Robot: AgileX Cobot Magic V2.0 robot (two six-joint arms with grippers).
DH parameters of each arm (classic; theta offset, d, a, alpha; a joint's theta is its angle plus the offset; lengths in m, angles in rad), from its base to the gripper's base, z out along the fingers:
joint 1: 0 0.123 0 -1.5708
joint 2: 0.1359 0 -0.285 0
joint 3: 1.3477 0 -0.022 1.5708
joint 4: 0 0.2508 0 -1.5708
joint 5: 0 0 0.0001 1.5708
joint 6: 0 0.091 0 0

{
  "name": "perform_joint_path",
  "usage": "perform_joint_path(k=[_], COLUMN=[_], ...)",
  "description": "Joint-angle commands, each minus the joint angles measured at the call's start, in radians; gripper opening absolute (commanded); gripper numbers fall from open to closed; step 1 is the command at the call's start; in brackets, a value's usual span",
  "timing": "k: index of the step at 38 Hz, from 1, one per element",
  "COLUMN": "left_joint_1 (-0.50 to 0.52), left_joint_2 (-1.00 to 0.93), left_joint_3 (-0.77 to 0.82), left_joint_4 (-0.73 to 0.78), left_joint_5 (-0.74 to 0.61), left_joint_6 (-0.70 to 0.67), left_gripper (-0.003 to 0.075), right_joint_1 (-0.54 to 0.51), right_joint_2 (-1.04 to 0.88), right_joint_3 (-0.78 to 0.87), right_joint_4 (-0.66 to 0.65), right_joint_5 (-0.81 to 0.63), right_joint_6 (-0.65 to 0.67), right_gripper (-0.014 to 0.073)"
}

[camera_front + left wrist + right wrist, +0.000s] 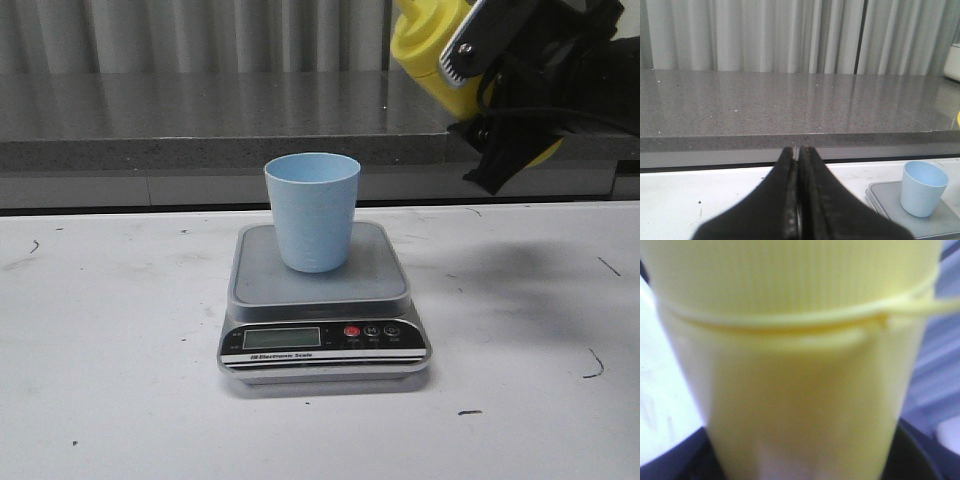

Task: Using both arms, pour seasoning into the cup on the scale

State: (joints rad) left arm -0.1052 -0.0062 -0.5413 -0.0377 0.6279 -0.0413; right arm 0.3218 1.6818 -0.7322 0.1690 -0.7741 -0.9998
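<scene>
The pale blue cup (pixel 312 211) stands upright on the steel platform of the silver scale (pixel 322 290) at the middle of the white table. My right gripper (pixel 500 70) is shut on the yellow seasoning bottle (pixel 432 50) and holds it tilted high at the upper right, above and to the right of the cup. The bottle (pixel 795 355) fills the right wrist view; its nozzle is out of view. My left gripper (pixel 799 150) is shut and empty, left of the scale; the cup (pixel 923 188) and the scale (pixel 890 197) show at the edge of its view.
A grey stone counter (pixel 200 120) with a raised edge runs along the back of the white table (pixel 120 380), with grey curtains (pixel 765 35) behind it. The table has small dark scuff marks.
</scene>
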Motion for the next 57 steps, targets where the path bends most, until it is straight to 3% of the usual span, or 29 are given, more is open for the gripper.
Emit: perform_joint_path(k=[1,3,9,14,23,45,52,57], left_joint_1=[-0.001,-0.001,-0.001,-0.001,-0.001,-0.001,-0.001,-0.001], left_joint_2=[-0.015,-0.015,-0.015,-0.015,-0.015,-0.015,-0.015,-0.015], left_joint_3=[-0.026,-0.026,-0.026,-0.026,-0.026,-0.026,-0.026,-0.026], left_joint_4=[-0.002,-0.002,-0.002,-0.002,-0.002,-0.002,-0.002,-0.002], left_joint_5=[-0.076,-0.076,-0.076,-0.076,-0.076,-0.076,-0.076,-0.076], left_joint_6=[-0.002,-0.002,-0.002,-0.002,-0.002,-0.002,-0.002,-0.002], left_gripper=[-0.0020,-0.0020,-0.0020,-0.0020,-0.0020,-0.0020,-0.0020,-0.0020], right_joint_1=[0.001,0.001,0.001,0.001,0.001,0.001,0.001,0.001], right_joint_2=[-0.048,-0.040,-0.028,-0.028,-0.028,-0.028,-0.028,-0.028], right_joint_3=[-0.067,-0.086,-0.125,-0.162,-0.203,-0.205,-0.211,-0.223], right_joint_4=[-0.011,-0.020,-0.158,-0.230,-0.233,-0.212,-0.224,-0.218], right_joint_5=[-0.125,-0.138,-0.145,-0.092,-0.097,-0.135,-0.145,-0.145], right_joint_6=[-0.217,-0.351,-0.594,-0.682,-0.840,-0.873,-0.973,-0.970], right_gripper=[0.0046,0.0046,0.0046,0.0046,0.0046,0.0046,0.0045,0.0045])
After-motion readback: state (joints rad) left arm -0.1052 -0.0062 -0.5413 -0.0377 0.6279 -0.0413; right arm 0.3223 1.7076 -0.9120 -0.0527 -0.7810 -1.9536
